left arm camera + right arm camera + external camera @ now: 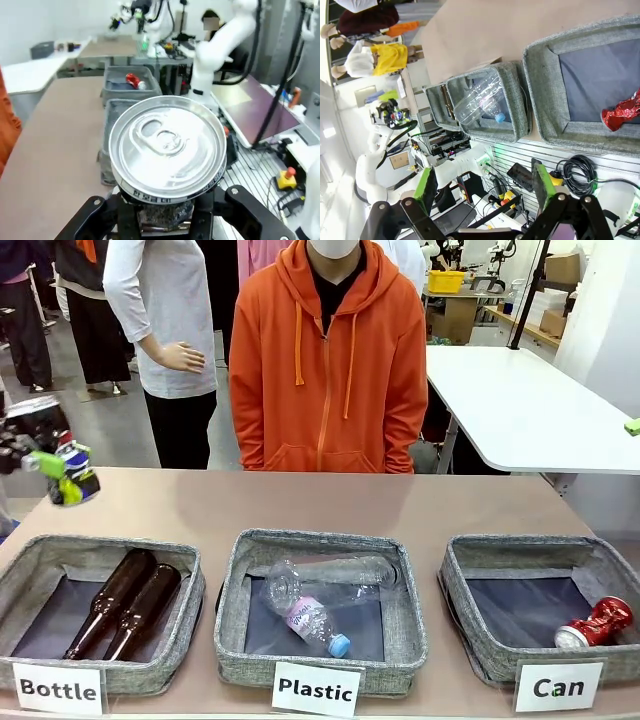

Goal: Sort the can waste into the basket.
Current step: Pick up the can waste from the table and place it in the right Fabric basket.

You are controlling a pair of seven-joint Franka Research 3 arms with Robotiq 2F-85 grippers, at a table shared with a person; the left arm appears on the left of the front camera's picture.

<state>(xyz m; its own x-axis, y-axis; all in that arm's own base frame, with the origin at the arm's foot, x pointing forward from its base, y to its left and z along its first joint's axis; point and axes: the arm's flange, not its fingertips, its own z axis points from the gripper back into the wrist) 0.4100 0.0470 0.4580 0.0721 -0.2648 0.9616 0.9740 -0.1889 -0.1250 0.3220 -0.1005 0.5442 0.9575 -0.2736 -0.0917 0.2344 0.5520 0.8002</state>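
My left gripper hangs above the table's far left edge, shut on a black-and-silver patterned can. In the left wrist view that can's silver top faces the camera, standing above the gripper that clamps its body. A crushed shiny red can lies in the right front corner of the grey basket labelled "Can", at the table's right. The right gripper is open and holds nothing. It is off the table's near edge, and beyond it I see the basket and the red can.
A "Bottle" basket holds two brown bottles at the left. A "Plastic" basket in the middle holds clear bottles. A person in an orange hoodie stands at the far side. The brown tabletop behind the baskets is bare.
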